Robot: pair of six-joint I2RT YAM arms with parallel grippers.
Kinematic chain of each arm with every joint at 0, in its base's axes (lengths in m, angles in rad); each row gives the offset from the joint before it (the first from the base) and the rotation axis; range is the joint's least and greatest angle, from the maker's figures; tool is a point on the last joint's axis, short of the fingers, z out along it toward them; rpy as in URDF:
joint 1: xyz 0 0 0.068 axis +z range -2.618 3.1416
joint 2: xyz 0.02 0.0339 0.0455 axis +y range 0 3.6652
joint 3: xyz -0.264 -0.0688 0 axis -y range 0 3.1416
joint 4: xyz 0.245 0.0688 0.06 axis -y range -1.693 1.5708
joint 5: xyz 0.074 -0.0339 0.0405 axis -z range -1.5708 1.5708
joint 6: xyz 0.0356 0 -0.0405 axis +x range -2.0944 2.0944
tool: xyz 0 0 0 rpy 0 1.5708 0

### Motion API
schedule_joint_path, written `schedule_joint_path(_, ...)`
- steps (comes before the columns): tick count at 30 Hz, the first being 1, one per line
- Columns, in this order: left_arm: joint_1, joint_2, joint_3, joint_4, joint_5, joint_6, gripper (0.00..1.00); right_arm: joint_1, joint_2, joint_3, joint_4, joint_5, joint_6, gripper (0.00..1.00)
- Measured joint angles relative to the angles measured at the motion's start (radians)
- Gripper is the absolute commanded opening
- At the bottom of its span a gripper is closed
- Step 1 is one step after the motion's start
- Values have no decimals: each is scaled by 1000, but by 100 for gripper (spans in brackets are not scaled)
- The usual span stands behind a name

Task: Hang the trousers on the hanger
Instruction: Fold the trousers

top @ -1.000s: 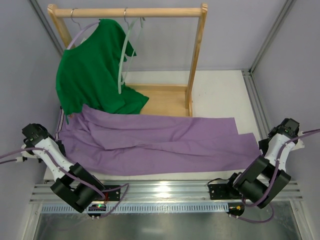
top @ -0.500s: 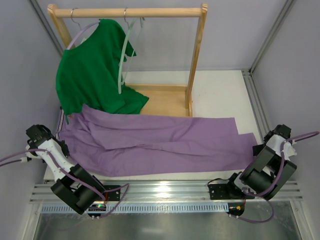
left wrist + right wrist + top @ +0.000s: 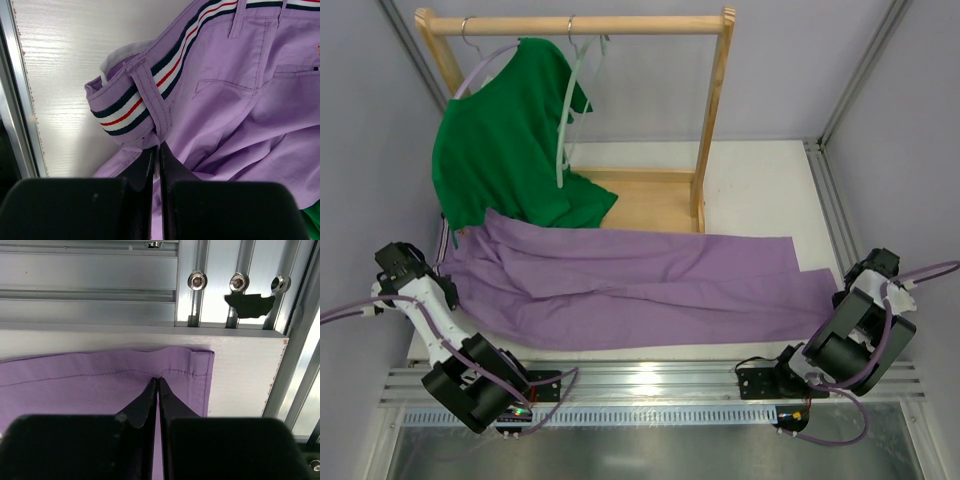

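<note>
The lilac trousers lie flat across the table, waist at the left and legs to the right. My left gripper is shut on the waist just below the striped waistband; in the left wrist view the gripper pinches puckered fabric. My right gripper is shut on the near leg's hem, and in the right wrist view the gripper sits at the stitch line. The pale grey-green hanger hangs empty on the rack rail, beside the green shirt.
A wooden clothes rack stands at the back with a dark green T-shirt on a lavender hanger. Its wooden base touches the trousers' far edge. Aluminium rails run along the near table edge.
My left wrist has shifted slightly right and forward at the waistband. My right arm has folded down and inward onto the leg hem. The trousers lie almost as before.
</note>
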Motion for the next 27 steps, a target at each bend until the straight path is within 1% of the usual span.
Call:
schedule_joint_path(4, -12, -12, 9, -9, -13, 0, 0, 0, -3, -1, -3, 13, 2, 4)
schedule_joint_path(7, -16, -15, 39, -28, -27, 5, 0, -1, -26, 0, -40, 30, 0, 4)
schedule_joint_path(11, -20, -21, 82, -45, -42, 20, 0, -1, -126, 0, -92, 45, -2, 4)
schedule_joint_path(14, -27, -33, 82, -48, -42, 21, 0, -1, -171, 2, -87, 15, -31, 4)
schedule_joint_path(19, -33, -57, 62, -46, -41, 21, 0, -1, -130, 10, -58, -53, -75, 4)
schedule_joint_path(23, -35, -58, 52, -45, -45, 21, 1, -1, -138, 62, -100, -29, -80, 4)
schedule_joint_path(27, -46, -63, 55, -52, -60, 22, 0, -1, -193, 111, -169, 37, -74, 4)
